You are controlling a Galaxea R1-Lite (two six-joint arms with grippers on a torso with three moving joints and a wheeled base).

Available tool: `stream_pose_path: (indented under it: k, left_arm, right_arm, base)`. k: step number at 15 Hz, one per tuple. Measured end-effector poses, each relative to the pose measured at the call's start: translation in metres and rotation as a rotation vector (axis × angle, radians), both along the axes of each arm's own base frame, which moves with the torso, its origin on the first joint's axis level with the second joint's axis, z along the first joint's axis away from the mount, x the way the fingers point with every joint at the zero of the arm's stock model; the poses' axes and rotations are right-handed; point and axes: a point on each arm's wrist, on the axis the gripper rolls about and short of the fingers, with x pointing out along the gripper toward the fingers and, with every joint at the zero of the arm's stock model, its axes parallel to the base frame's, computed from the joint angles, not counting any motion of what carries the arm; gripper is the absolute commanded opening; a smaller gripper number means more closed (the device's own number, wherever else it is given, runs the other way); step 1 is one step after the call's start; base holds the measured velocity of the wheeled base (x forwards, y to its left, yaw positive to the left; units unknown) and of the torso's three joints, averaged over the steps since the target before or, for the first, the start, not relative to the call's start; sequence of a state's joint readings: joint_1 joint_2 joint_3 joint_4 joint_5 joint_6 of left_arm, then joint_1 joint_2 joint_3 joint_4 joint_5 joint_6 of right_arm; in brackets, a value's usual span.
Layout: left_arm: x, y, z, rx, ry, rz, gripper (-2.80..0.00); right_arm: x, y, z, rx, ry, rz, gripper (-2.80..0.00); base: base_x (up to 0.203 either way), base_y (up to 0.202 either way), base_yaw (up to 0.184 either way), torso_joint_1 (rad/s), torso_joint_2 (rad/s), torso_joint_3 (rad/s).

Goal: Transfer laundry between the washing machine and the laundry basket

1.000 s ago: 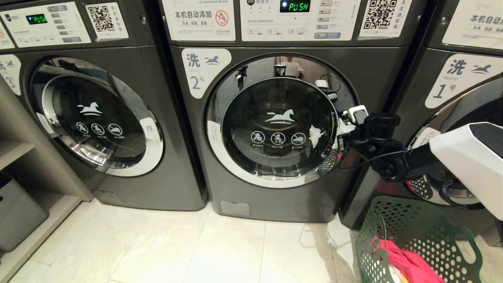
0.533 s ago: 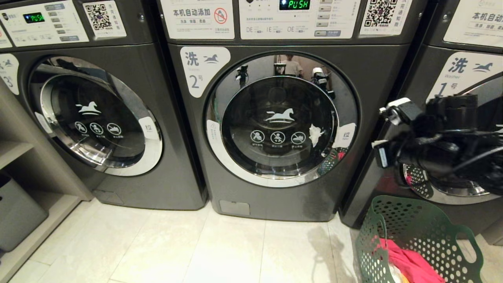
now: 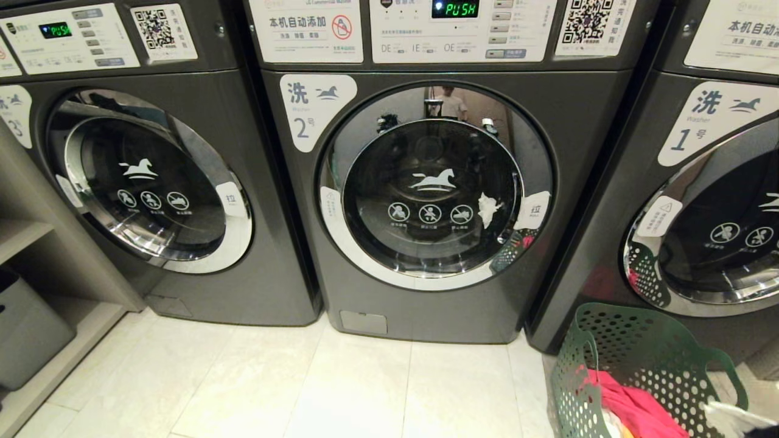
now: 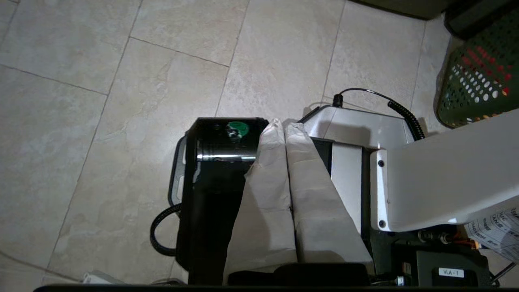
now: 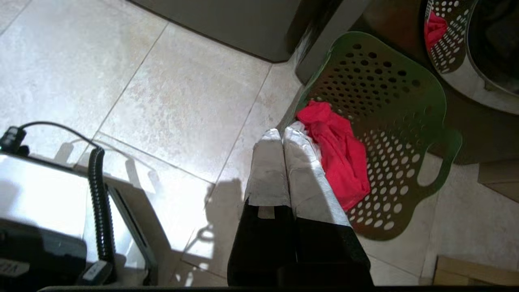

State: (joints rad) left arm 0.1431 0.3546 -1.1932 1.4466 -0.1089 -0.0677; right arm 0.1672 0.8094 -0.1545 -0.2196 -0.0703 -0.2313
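Head view shows washing machine [image 3: 435, 182] number two shut at centre; on the floor at its right, the laundry basket [image 3: 645, 340] holds soft, light red-pink laundry [image 5: 338, 152], best pinched at a raised fold. Left gripper [image 4: 284, 127] and right gripper [image 5: 280, 134] both show jaws pressed together, empty.

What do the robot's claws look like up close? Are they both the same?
Yes, they match. The left claw and right claw each have two long fingers wrapped in pale grey-white tape on a black base. Near the left one is a white arm shell and a black coiled cable.
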Motion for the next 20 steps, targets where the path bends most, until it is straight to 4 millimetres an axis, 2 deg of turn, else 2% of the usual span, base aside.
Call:
stream_pose_path:
  k: [2,5,8,11,13,17,20]
  left_arm:
    - [0.013,-0.002,-0.014,0.023,-0.041,0.012,-2.80]
    - [0.054,0.005,-0.042,0.063,-0.076,0.053,-2.80]
    - [0.099,0.014,-0.088,0.092,-0.123,0.054,-2.80]
    - [0.124,0.017,-0.125,0.122,-0.223,-0.019,-2.80]
    - [0.131,0.016,-0.129,0.115,-0.326,-0.095,-2.80]
    - [0.131,0.012,-0.131,0.032,-0.358,-0.255,-2.80]
    - [0.133,0.014,-0.132,0.084,-0.329,-0.194,-2.80]
  right_arm:
    - [-0.035,-0.005,-0.016,0.031,-0.032,0.033,-2.80]
    - [-0.066,-0.010,-0.038,0.108,-0.012,0.025,-2.80]
    - [-0.074,-0.011,-0.044,0.166,-0.031,-0.105,-2.80]
    - [-0.076,-0.009,-0.045,0.111,-0.075,-0.145,-2.80]
    - [-0.078,-0.009,-0.046,0.126,-0.112,-0.118,-2.80]
    - [-0.085,-0.009,-0.047,0.146,-0.177,-0.077,-2.80]
    - [-0.092,-0.010,-0.049,0.161,-0.305,-0.098,-2.80]
  base:
    - [0.000,0.000,0.000,0.000,0.00,0.000]
    - [0.000,0.000,0.000,0.000,0.00,0.000]
    - [0.000,0.000,0.000,0.000,0.00,0.000]
    - [0.000,0.000,0.000,0.000,0.00,0.000]
    - [0.000,0.000,0.000,0.000,0.00,0.000]
    - [0.000,0.000,0.000,0.000,0.00,0.000]
    - [0.000,0.000,0.000,0.000,0.00,0.000]
